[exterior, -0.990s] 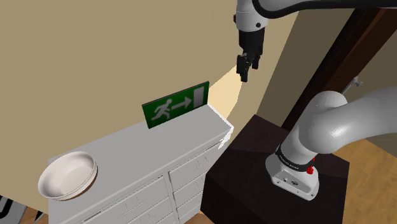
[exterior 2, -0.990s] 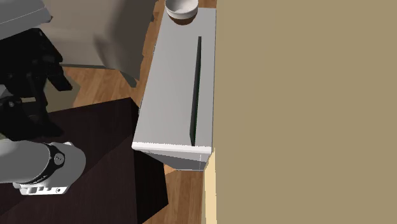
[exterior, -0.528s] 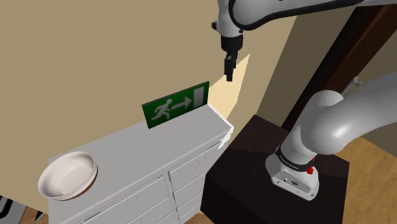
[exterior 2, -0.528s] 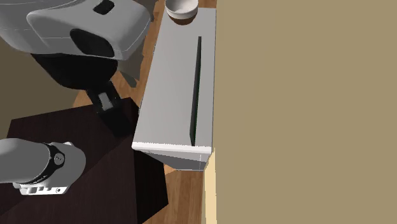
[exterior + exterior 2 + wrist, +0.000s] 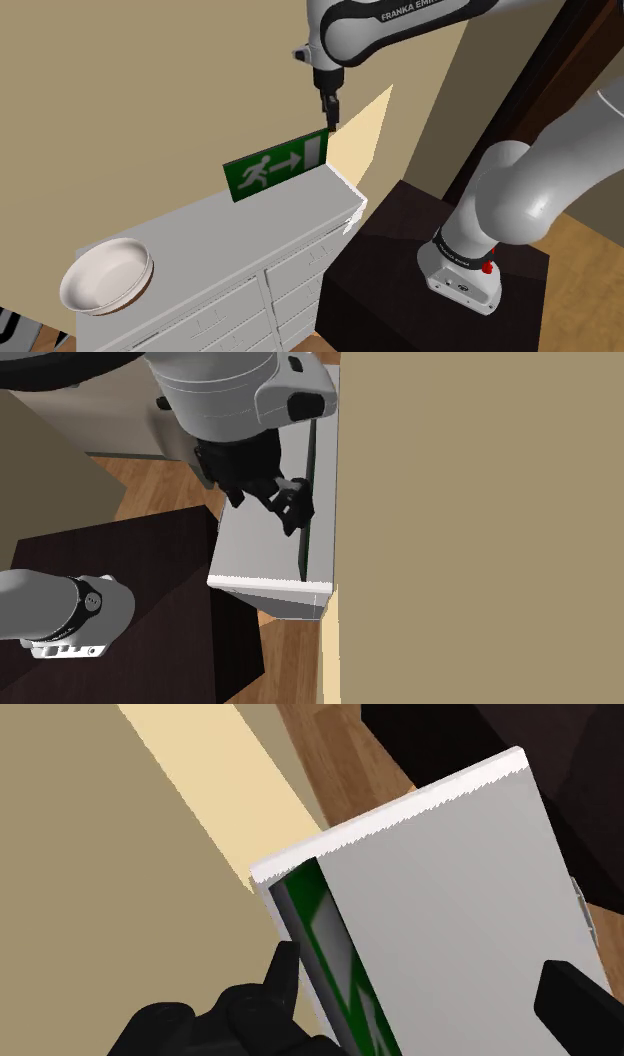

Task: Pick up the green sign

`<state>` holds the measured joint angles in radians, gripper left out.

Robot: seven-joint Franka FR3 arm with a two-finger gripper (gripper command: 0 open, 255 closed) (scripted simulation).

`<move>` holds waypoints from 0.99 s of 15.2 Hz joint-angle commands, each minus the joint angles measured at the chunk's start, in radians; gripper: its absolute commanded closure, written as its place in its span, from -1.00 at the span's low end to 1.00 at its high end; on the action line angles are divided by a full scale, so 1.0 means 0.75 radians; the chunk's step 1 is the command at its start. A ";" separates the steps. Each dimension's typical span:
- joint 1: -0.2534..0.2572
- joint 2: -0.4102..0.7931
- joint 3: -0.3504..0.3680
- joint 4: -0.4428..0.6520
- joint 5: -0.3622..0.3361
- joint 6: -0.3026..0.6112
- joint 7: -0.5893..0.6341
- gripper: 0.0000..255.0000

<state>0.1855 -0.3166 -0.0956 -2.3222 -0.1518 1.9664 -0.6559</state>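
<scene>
The green sign [image 5: 275,167], with a white running figure and arrow, stands upright on the white dresser [image 5: 250,240] against the beige wall. From above it shows as a thin dark strip [image 5: 309,472]. My black gripper [image 5: 328,112] hangs just above the sign's end nearest the dresser's corner, pointing down. In the second exterior view the gripper [image 5: 296,509] sits over that same end. In the wrist view the gripper [image 5: 430,989] is open, with the sign's green face [image 5: 335,966] below, close beside one finger [image 5: 281,972]. Nothing is held.
A shallow white bowl [image 5: 105,275] rests at the dresser's far end from the gripper. The beige wall [image 5: 150,80] rises directly behind the sign. The dark stand [image 5: 400,280] sits beside the dresser's corner, with wooden floor [image 5: 160,482] around.
The gripper has moved toward the shoulder view's left and slightly down, from over the stand to just above the sign's end. The sign and bowl have not moved.
</scene>
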 commanded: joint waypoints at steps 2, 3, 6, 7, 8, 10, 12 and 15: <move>0.050 0.117 -0.010 0.063 0.026 0.094 -0.187 -1.00; 0.065 0.155 -0.011 0.084 0.037 0.123 -0.249 -1.00; 0.107 0.264 -0.008 0.149 0.077 0.201 -0.433 -1.00; 0.119 0.299 -0.003 0.171 0.091 0.224 -0.494 -1.00; 0.127 0.320 0.000 0.185 0.101 0.239 -0.534 -1.00; 0.126 0.335 0.000 0.164 0.101 0.274 -0.533 -1.00; 0.126 0.351 -0.001 0.144 0.101 0.310 -0.532 -1.00; 0.125 0.376 -0.002 0.116 0.101 0.364 -0.530 -1.00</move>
<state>0.2790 -0.0544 -0.0969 -2.2286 -0.0768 2.2111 -1.0538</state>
